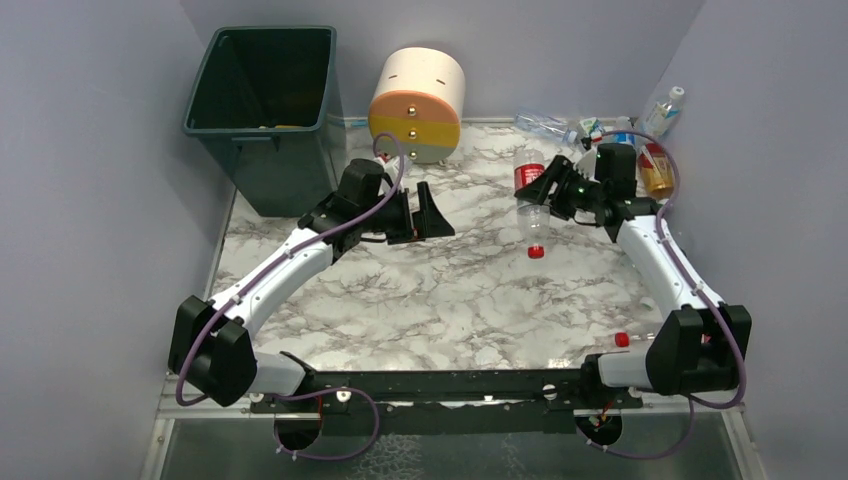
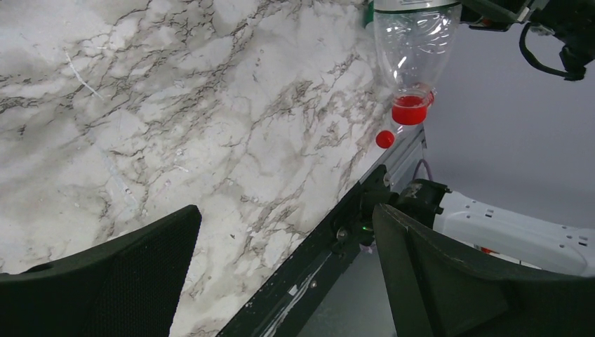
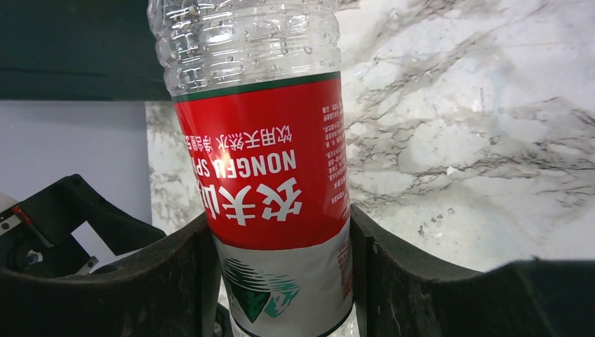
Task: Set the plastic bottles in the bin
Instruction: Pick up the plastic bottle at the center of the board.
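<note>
The right fingers (image 3: 175, 281) grip a red-labelled bottle (image 3: 266, 161) cap-down over the desk (image 1: 430, 290) toward 2 o'clock; the left fingers (image 2: 105, 288) gape empty. Carrying step, I judge: next, swing it to the bin (image 1: 280, 170) at 11 o'clock and release.

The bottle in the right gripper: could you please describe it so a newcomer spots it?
On the marble table, right side, find the right gripper. It clamps a clear bottle with a red label and cap, the only one held.
</note>
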Controlling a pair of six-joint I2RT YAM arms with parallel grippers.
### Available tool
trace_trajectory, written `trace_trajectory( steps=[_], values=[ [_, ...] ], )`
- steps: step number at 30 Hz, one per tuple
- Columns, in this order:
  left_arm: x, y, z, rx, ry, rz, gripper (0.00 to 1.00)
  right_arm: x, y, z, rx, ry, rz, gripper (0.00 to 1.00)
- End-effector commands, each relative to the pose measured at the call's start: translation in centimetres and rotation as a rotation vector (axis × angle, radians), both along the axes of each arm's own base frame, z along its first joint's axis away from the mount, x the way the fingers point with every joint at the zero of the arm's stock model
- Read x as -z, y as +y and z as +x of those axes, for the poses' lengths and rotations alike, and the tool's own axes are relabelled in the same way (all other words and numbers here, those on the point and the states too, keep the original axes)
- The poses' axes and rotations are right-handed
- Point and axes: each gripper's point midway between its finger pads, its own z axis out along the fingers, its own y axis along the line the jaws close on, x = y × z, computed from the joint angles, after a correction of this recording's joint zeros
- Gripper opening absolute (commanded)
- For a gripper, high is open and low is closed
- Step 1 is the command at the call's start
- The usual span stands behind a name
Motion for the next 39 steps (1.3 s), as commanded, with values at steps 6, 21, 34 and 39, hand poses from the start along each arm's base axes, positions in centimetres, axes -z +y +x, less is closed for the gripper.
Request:
trace_trajectory(
  steps=[6, 21, 34, 39],
  values=[
    [-1.6, -2.9, -0.8, 0.015, -0.116, -0.087, 0.99, -2.9, 5.1, -1.0, -0.163, -0.149, 0.175, 0.57],
    [-6.5, -3.6, -3.0, -0.105, -0.164, -0.378, 0.99, -7.2, 10.1, -3.0, -0.212, -0.149, 0.331, 0.58],
    [-7.5, -4.9, -3.5, -0.135, -0.242, -0.373, 0.99, -8.7, 15.0, -5.8, -0.231, -0.144, 0.405, 0.58],
    [-7.9, -4.6, -3.5, -0.133, -0.29, -0.373, 0.99, -8.8, 15.8, -6.2, -0.243, -0.135, 0.408, 0.58]
  ],
)
